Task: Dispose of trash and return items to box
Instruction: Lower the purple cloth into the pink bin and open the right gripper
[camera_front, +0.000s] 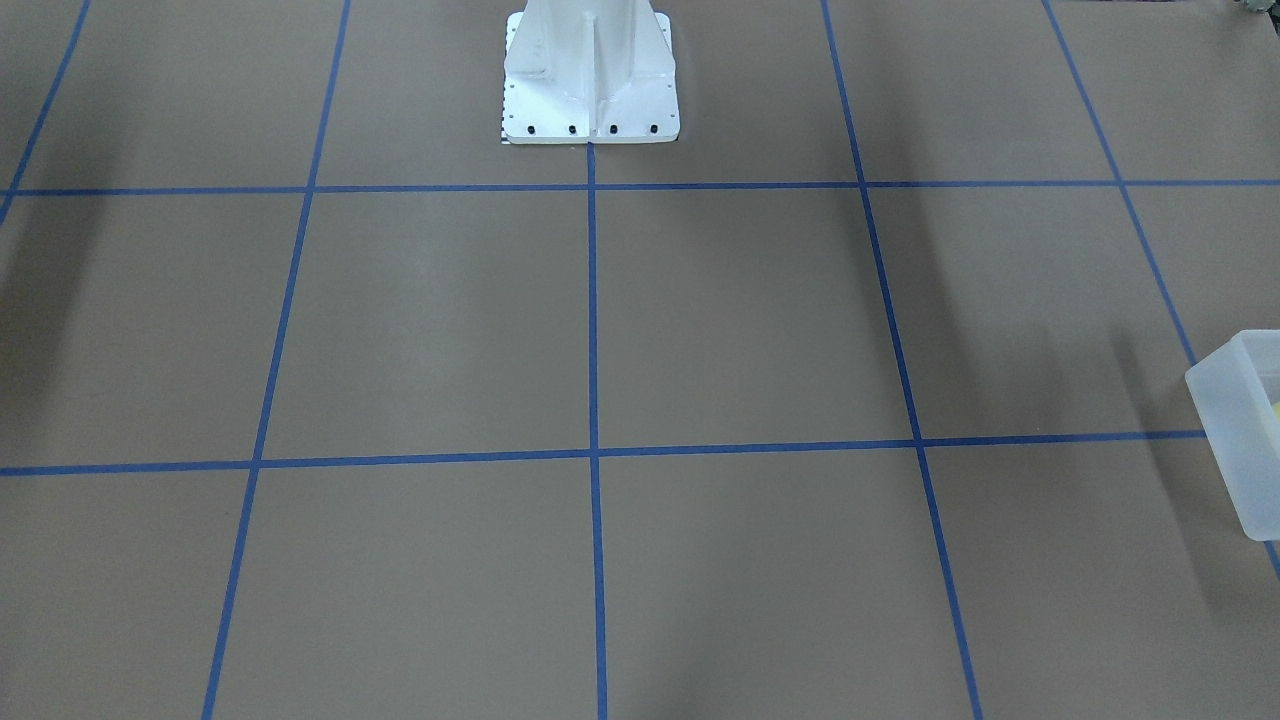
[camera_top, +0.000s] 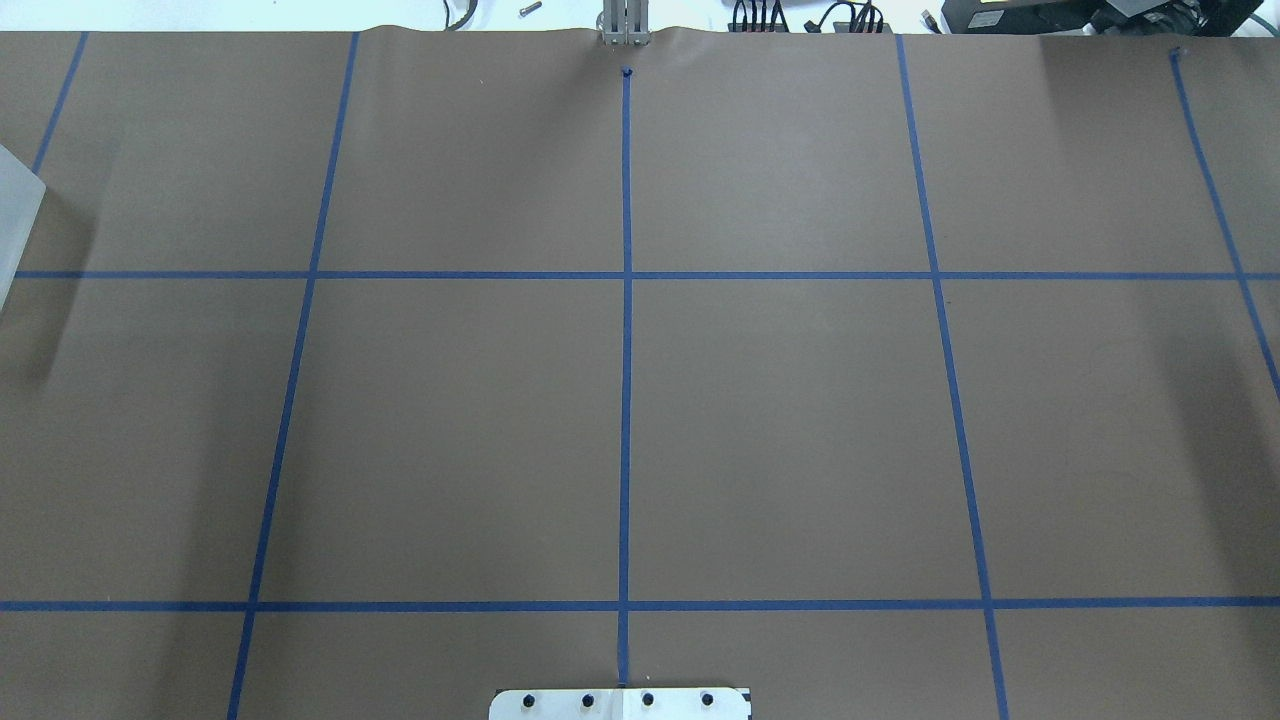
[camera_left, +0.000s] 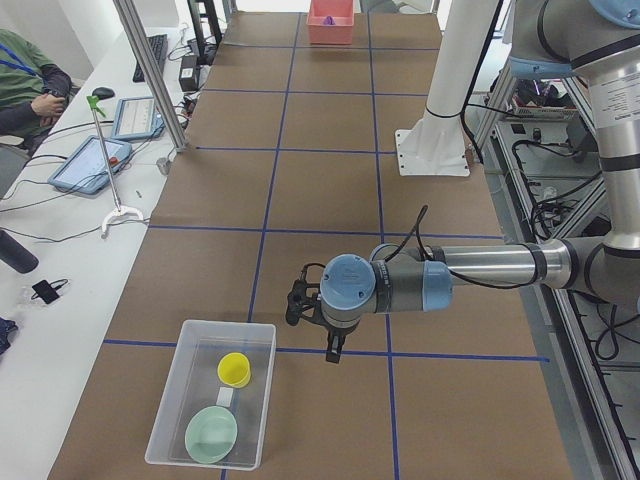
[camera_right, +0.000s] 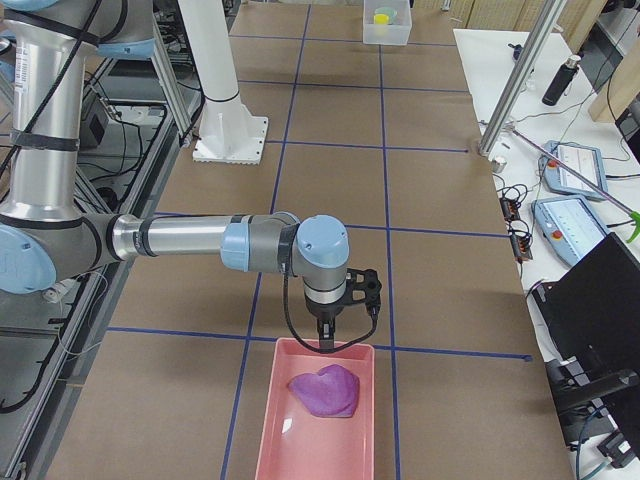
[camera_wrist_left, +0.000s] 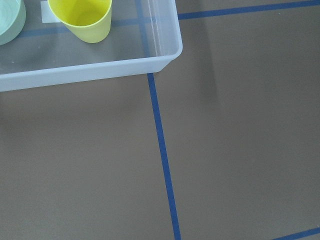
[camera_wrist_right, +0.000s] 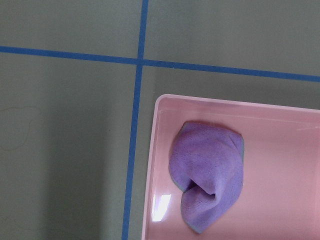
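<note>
The box (camera_left: 165, 425), a frosted translucent bin, stands on the table with the pale-yellow cup (camera_left: 234, 369) upright inside it, beside a pale-green bowl (camera_left: 211, 434). The left wrist view shows the box's corner (camera_wrist_left: 167, 52), the cup (camera_wrist_left: 82, 17) and the bowl's edge (camera_wrist_left: 7, 20). The box's edge also shows in the front-facing view (camera_front: 1240, 440) and the overhead view (camera_top: 15, 215). My left gripper (camera_left: 333, 355) hangs just right of the box; I cannot tell if it is open or shut. My right gripper (camera_right: 327, 343) hangs over the far rim of a pink bin (camera_right: 270, 440); its state is also unclear.
The pink bin (camera_wrist_right: 160, 150) holds a crumpled purple cloth (camera_wrist_right: 207, 170), which also shows in the exterior right view (camera_right: 325, 390). The white robot pedestal (camera_front: 590, 80) stands at the table's edge, midway along it. An operator bench with tablets (camera_left: 95, 165) and a seated person (camera_left: 25, 90) runs along the far side.
</note>
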